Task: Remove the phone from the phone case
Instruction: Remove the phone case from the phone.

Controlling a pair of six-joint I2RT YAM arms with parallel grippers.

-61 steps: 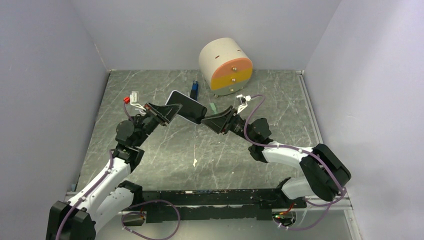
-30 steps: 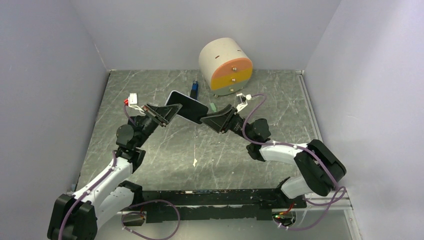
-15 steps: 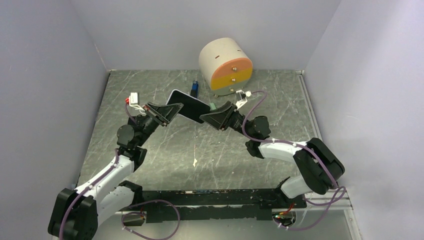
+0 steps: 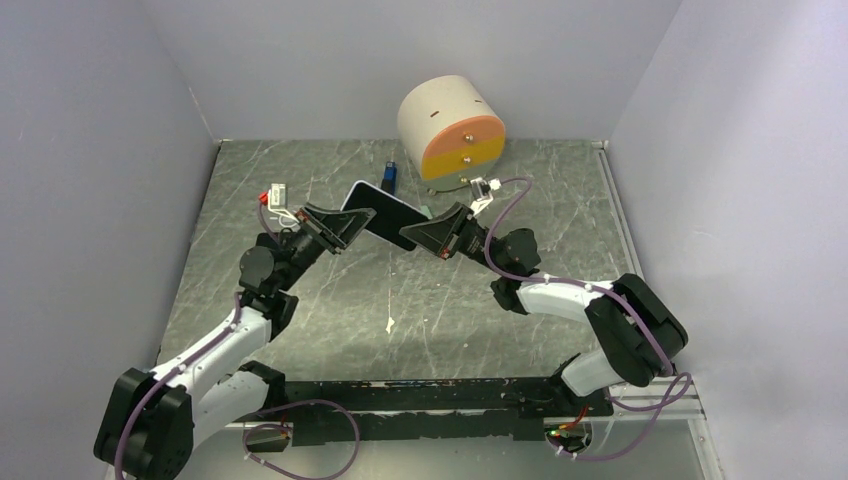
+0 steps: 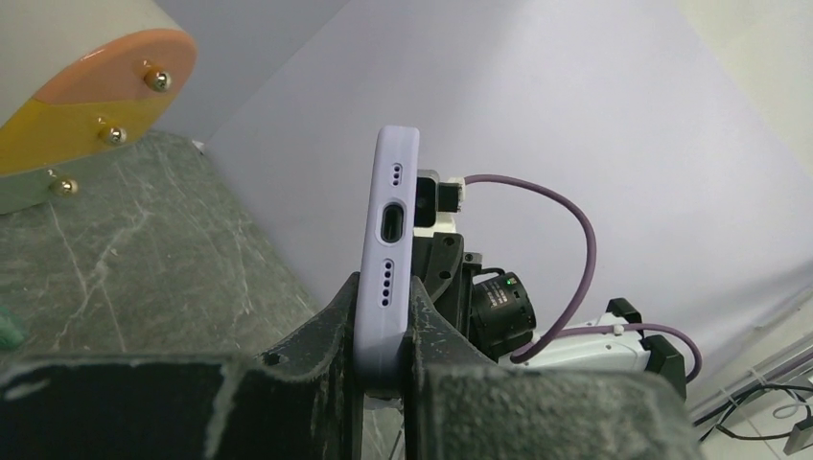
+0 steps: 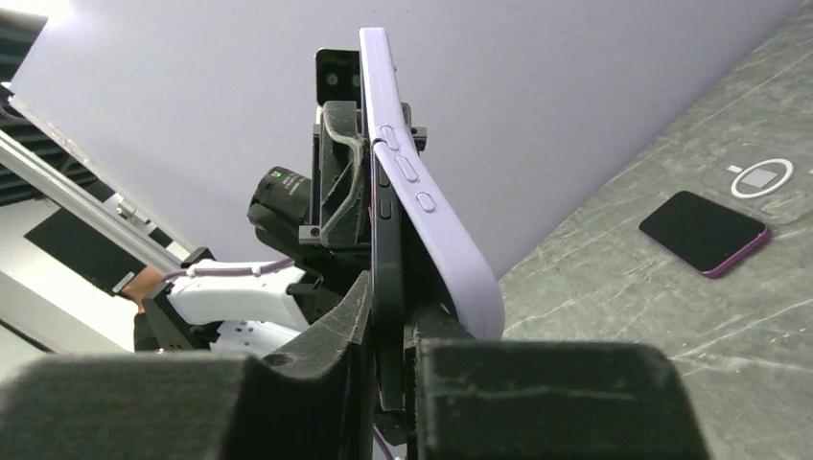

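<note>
- Shifting a little to the right and toward the back wall over the last two seconds, the phone hangs in the air between the two arms, clear of the table. The left arm has followed it inward, and the right wrist has tipped upward.
- The left gripper is clenched on one short end and the right gripper on the other — the left has held on across the interval, the right has only recently closed.
- My reading is that the pair is prying the bundle apart. The small travel suggests the peel is under way rather than finished.
- The right wrist view shows what the overhead cannot — the lavender phone case bows away from the dark body at the near end. Its lip stands free just above one finger, while the dark slab alone runs down between the fingers.
- So the right pincer appears to grasp the phone itself, with the case already off that end.
- At the far end of that view, case and body lie together inside the left fingers.
- The left wrist view adds the port end, with the charging slot and speaker holes in the lavender edge squeezed between the two pads. The split does not show from there.
- Only the overhead places it all, in front of the round drum with its orange-and-yellow face.
</note>
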